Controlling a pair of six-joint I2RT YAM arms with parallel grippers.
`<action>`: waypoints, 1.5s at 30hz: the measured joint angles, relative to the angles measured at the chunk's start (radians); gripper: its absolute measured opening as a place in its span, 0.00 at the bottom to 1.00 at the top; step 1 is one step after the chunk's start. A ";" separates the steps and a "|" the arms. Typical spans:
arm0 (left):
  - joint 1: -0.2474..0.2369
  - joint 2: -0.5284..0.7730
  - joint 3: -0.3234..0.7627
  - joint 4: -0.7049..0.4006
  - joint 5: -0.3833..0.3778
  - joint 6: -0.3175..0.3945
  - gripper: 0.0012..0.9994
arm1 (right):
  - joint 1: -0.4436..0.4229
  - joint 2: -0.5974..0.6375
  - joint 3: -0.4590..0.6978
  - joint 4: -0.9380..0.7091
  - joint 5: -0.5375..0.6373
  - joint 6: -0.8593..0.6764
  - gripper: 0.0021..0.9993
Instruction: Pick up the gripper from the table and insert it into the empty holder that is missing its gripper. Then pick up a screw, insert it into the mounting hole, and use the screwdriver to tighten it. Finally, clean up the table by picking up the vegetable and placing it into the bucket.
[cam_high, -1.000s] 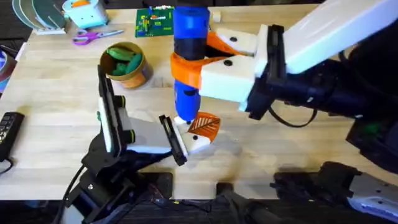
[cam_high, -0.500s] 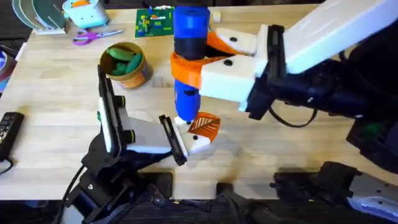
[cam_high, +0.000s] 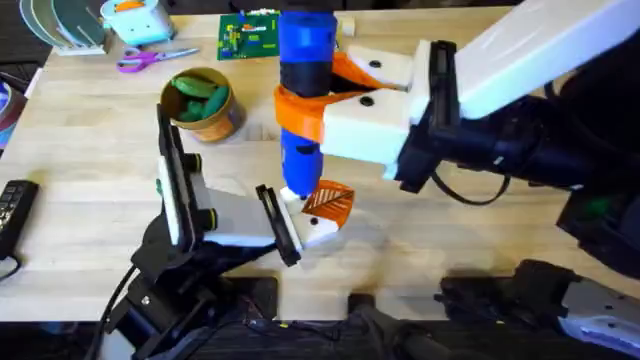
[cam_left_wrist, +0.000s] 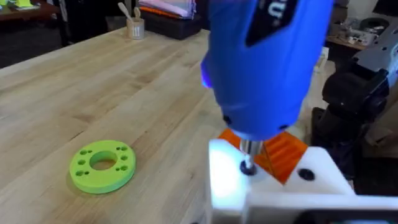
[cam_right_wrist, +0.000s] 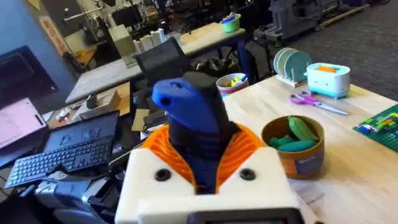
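My right gripper (cam_high: 318, 100) is shut on the blue screwdriver (cam_high: 303, 75), which it holds upright over the table's middle. Its white fingers with orange pads (cam_right_wrist: 239, 149) clamp the screwdriver (cam_right_wrist: 193, 118). The bit (cam_left_wrist: 248, 158) rests on a screw head in the white holder (cam_left_wrist: 317, 186) at the end of my left arm. The orange ribbed gripper (cam_left_wrist: 283, 152) sits in that holder (cam_high: 318, 230), just right of the bit, seen from above as the orange gripper (cam_high: 330, 203). The tan bucket (cam_high: 225, 118) at back left holds the green vegetable (cam_high: 198, 90), also seen as vegetable (cam_right_wrist: 297, 132) in bucket (cam_right_wrist: 301, 163).
A lime-green disc with holes (cam_left_wrist: 102, 165) lies on the wood near my left arm's end. At the table's far edge lie a green baseplate with toy bricks, purple scissors (cam_high: 155, 58) and a light-blue toaster (cam_high: 138, 20). A black remote (cam_high: 15, 210) sits at the left edge.
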 joint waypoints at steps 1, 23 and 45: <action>0.000 0.000 0.000 0.000 0.000 0.000 0.00 | 0.000 0.000 0.000 0.000 0.000 0.000 0.11; 0.000 0.000 0.000 0.000 0.001 0.000 0.00 | -0.007 -0.001 0.006 -0.035 -0.001 -0.015 0.10; 0.000 -0.001 0.000 0.000 0.001 0.000 0.00 | -0.249 -0.021 0.017 -0.189 0.163 -0.331 0.10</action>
